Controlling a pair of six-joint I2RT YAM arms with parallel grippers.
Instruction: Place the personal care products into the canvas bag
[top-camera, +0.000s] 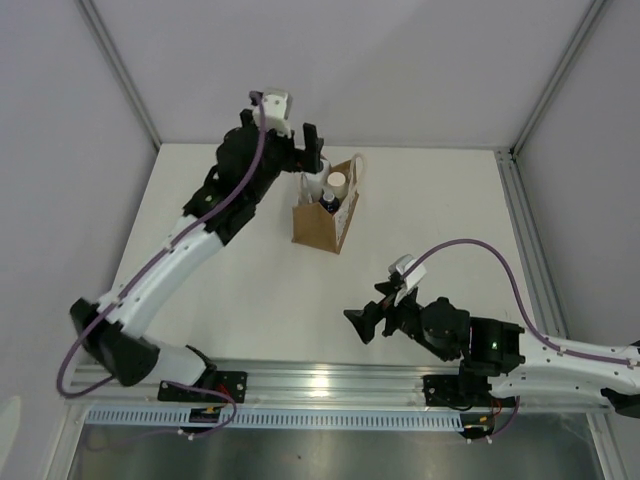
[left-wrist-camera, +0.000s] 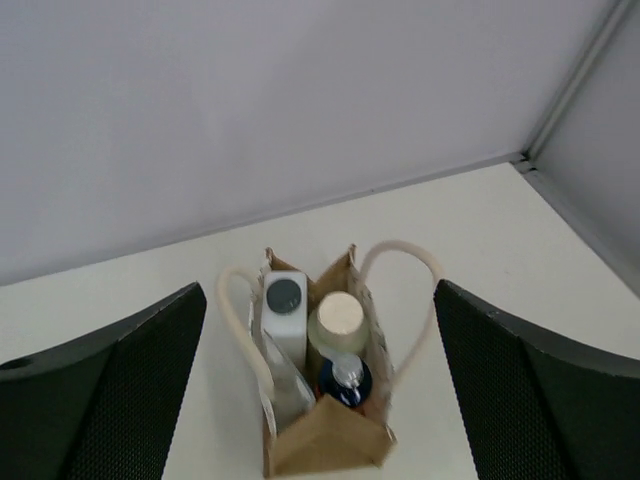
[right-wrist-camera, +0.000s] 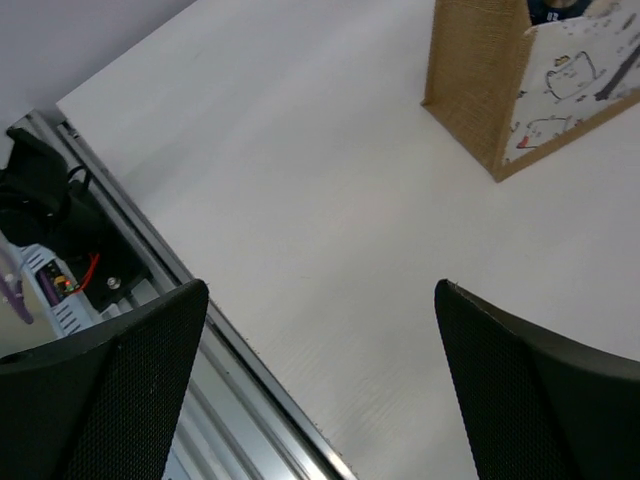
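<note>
The canvas bag (top-camera: 322, 222) stands upright at the back middle of the white table. In the left wrist view, the bag (left-wrist-camera: 325, 440) holds all three bottles: the clear squarish one with a dark round cap (left-wrist-camera: 284, 297), the cream-white rounded one (left-wrist-camera: 337, 316) and the dark-blue one with a clear cap. Its cream handles (left-wrist-camera: 412, 262) hang out to both sides. My left gripper (top-camera: 308, 158) is open and empty, high above the table in front of the bag. My right gripper (top-camera: 368, 308) is open and empty, well above the table at the front right, well clear of the bag (right-wrist-camera: 478, 80).
An aluminium rail (top-camera: 330, 380) runs along the near table edge and also shows in the right wrist view (right-wrist-camera: 250, 385). Grey walls and frame posts (top-camera: 120, 75) close in the back and sides. A metal strip (top-camera: 525, 240) lines the right table edge.
</note>
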